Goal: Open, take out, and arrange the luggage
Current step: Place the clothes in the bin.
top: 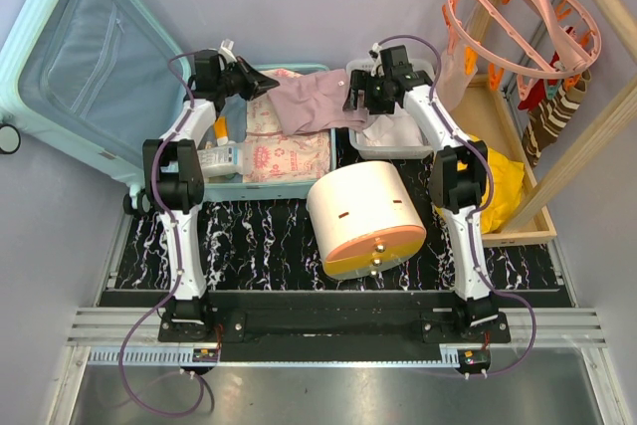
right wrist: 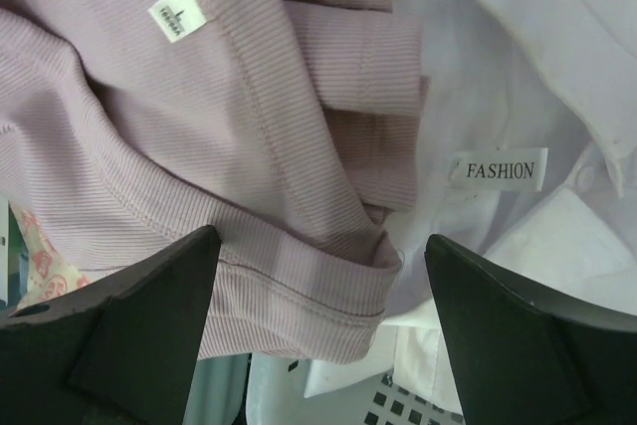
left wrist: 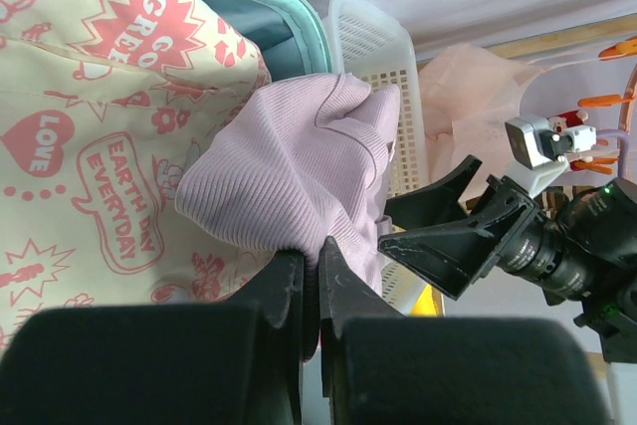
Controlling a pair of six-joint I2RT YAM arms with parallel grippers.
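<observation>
Only right-wrist view: FASHION label [right wrist: 501, 170] beyond end effector [right wrist: 320, 239].

A robotics lab mock-up — aluminium rail [top: 567, 325] base, staged clothes hanger [top: 523, 17].

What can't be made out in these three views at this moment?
Top view: the luggage floor, covered by printed cloth and the pink top.
Top view: the white basket contents, mostly under the right claw and arm.
Right wrist: the pink top's small label, too small to read.
Left wrist: how much fabric the shut left claw pinches, blocked by its own fingers.
</observation>
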